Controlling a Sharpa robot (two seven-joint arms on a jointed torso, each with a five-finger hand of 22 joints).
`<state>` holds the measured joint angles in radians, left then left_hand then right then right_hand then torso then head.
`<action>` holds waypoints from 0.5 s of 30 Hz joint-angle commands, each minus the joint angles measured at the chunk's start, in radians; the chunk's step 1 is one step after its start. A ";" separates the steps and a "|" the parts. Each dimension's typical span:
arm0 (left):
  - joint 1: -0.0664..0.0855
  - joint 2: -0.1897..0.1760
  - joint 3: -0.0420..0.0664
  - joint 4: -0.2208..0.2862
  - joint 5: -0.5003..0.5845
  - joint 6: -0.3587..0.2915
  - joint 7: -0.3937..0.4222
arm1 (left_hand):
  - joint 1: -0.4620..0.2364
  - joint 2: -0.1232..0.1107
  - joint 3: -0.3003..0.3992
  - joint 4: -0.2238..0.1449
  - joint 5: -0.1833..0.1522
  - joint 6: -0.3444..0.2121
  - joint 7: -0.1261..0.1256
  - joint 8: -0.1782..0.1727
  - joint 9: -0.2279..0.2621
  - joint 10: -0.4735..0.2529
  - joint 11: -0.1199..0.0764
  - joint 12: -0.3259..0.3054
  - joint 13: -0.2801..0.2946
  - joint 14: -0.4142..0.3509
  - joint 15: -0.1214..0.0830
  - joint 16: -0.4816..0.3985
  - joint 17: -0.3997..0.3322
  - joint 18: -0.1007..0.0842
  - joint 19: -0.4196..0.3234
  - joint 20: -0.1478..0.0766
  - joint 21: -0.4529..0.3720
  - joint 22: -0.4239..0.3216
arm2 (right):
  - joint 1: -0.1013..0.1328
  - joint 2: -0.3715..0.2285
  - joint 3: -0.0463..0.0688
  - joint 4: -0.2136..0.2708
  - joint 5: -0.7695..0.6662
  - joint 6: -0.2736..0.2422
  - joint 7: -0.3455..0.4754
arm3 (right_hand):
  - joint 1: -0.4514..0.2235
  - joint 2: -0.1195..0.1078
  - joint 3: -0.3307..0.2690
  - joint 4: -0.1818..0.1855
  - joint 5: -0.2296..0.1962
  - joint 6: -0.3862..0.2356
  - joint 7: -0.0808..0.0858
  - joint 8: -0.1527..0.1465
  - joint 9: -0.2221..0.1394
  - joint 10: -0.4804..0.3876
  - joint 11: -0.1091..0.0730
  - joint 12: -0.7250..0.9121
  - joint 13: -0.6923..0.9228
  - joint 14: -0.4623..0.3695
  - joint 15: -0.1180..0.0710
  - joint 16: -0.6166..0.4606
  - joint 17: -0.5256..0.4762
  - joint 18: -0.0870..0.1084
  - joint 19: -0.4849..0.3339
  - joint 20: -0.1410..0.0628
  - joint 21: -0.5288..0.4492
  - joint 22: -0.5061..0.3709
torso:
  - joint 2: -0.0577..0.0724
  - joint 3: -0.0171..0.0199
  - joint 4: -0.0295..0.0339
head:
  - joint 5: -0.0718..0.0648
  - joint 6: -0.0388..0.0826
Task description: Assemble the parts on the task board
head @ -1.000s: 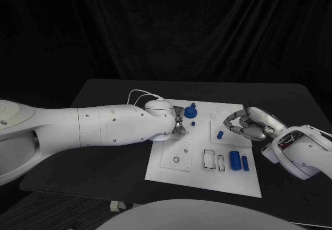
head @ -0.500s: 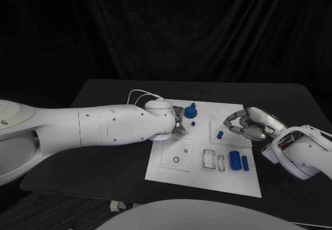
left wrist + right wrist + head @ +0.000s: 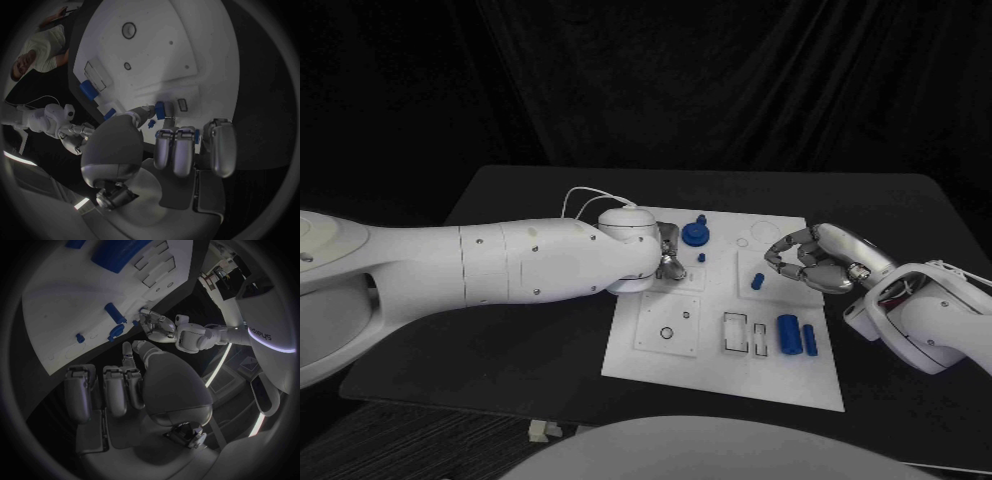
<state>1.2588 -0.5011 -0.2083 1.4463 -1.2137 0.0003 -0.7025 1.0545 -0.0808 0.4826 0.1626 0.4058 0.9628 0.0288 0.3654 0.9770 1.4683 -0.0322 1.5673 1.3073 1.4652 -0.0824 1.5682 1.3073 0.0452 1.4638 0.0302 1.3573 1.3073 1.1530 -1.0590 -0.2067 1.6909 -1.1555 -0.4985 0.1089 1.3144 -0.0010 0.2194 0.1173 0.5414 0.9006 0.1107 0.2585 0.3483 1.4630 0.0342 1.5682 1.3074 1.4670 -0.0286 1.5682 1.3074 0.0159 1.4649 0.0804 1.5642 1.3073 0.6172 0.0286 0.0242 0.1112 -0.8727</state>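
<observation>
Head view, left hand [image 3: 669,250] curled on the task board [image 3: 718,375], grip unclear, right hand [image 3: 808,260] curled, holding nothing

Task board [image 3: 723,370]: white, smooth, matt plate, plastic by its look, with shallow moulded recesses. Parts [image 3: 789,332]: blue, smooth plastic, faint sheen. Worktop [image 3: 516,330]: black, matt, even surface. Left robot hand [image 3: 671,252]: silver-grey, satin metallic finish, dark pads on the fingertips [image 3: 174,135]. Right robot hand [image 3: 812,260]: same silver satin finish. Arms [image 3: 488,265]: glossy white smooth shells. Backdrop [image 3: 733,80]: black cloth, matt, hanging in folds.
</observation>
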 commanded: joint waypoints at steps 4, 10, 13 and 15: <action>-0.009 0.007 -0.004 0.003 0.021 0.043 0.018 | -0.047 0.004 -0.039 0.082 -0.032 0.011 0.010 -0.020 -0.011 0.103 0.000 0.004 0.263 0.106 0.000 0.003 0.263 0.001 0.031 -0.002 -0.009 0.201 | -0.003 -0.001 0.000 0.002 -0.001 0.006 -0.015 | 0.013 0.000 0.006 -0.001 0.003 0.001 0.005 -0.002 0.001 0.108 0.006 0.003 0.263 0.104 0.007 0.003 0.263 -0.011 0.094 0.008 -0.008 0.257 | 0.000 0.0001 -0.0001 | -0.004 0.000; -0.010 0.009 -0.004 -0.002 0.021 0.054 0.021 | -0.056 0.008 -0.055 0.121 -0.047 0.015 0.012 -0.027 -0.015 0.103 0.001 0.004 0.263 0.106 0.001 0.003 0.263 0.002 0.029 0.000 -0.017 0.199 | -0.003 0.001 0.000 0.001 -0.001 0.007 -0.014 | 0.013 0.000 0.006 -0.001 0.003 0.001 0.005 -0.002 0.001 0.108 0.006 0.003 0.263 0.104 0.007 0.003 0.263 -0.011 0.094 0.008 -0.008 0.257 | 0.000 0.0002 -0.0006 | -0.004 0.000; -0.010 0.011 -0.004 -0.006 0.021 0.057 0.024 | -0.065 0.011 -0.063 0.129 -0.056 0.015 0.014 -0.030 -0.016 0.103 0.003 0.004 0.263 0.106 0.002 0.003 0.263 0.002 0.029 0.001 -0.017 0.200 | -0.003 0.001 0.000 0.000 -0.001 0.008 -0.014 | 0.013 0.000 0.006 -0.001 0.003 0.001 0.005 -0.002 0.001 0.108 0.006 0.003 0.263 0.104 0.007 0.003 0.263 -0.011 0.094 0.008 -0.008 0.257 | 0.000 0.0001 -0.0006 | -0.004 0.000; -0.010 0.012 -0.004 -0.008 0.021 0.058 0.026 | -0.076 0.015 -0.071 0.131 -0.068 0.015 0.015 -0.032 -0.017 0.103 0.004 0.004 0.263 0.106 0.003 0.003 0.263 0.002 0.028 0.001 -0.019 0.199 | -0.003 0.002 0.000 -0.001 -0.001 0.009 -0.013 | 0.013 0.000 0.006 -0.001 0.003 0.001 0.005 -0.002 0.001 0.108 0.006 0.003 0.263 0.104 0.007 0.003 0.263 -0.011 0.094 0.008 -0.008 0.257 | 0.000 -0.0001 -0.0007 | -0.005 0.000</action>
<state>1.2565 -0.4933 -0.2070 1.4369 -1.2134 0.0207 -0.6974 0.9807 -0.0619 0.4139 0.2941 0.3349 0.9775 0.0375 0.3383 0.9608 1.4683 -0.0320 1.5673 1.3074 1.4652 -0.0823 1.5681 1.3073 0.0453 1.4639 0.0302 1.3425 1.3073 1.1525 -1.0570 -0.2067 1.6900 -1.1554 -0.4962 0.1086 1.3144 -0.0011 0.2195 0.1173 0.5414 0.9006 0.1107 0.2585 0.3483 1.4630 0.0341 1.5682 1.3074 1.4670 -0.0286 1.5682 1.3074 0.0158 1.4649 0.0803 1.5591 1.3081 0.6169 0.0287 0.0235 0.1068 -0.8727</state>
